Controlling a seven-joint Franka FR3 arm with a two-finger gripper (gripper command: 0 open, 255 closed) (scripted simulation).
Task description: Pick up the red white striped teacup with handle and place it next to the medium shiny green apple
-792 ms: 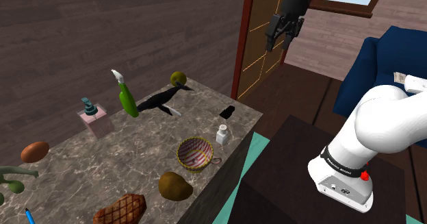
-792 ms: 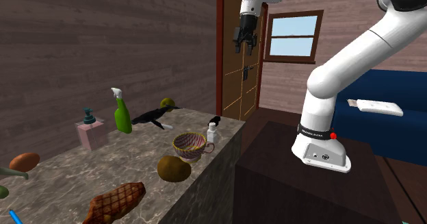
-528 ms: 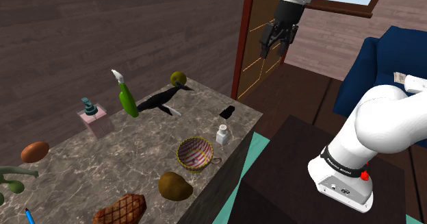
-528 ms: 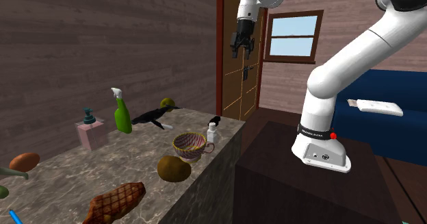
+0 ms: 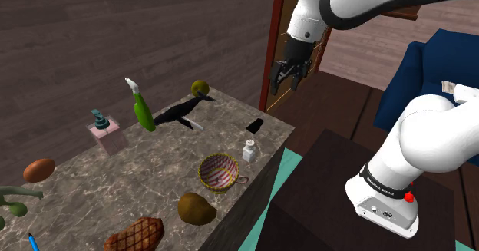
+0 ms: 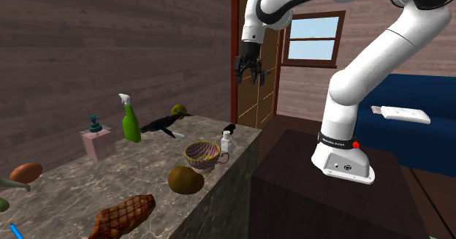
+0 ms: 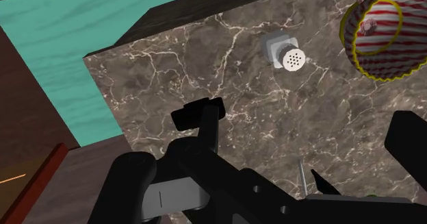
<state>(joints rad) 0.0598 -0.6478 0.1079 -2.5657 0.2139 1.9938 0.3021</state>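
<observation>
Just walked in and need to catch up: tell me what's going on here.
A white robot arm holds its black end effector open and empty, hovering above a corner of the marble counter. The red-and-white striped teacup sits untouched on the counter beside a white shaker. The green apple it should go next to lies farther along, by a black whale figure. Nothing is picked up yet.

Plank walls [image 5: 92, 27], marble counter [image 5: 157, 159], blue sofa [image 5: 431, 67]
</observation>
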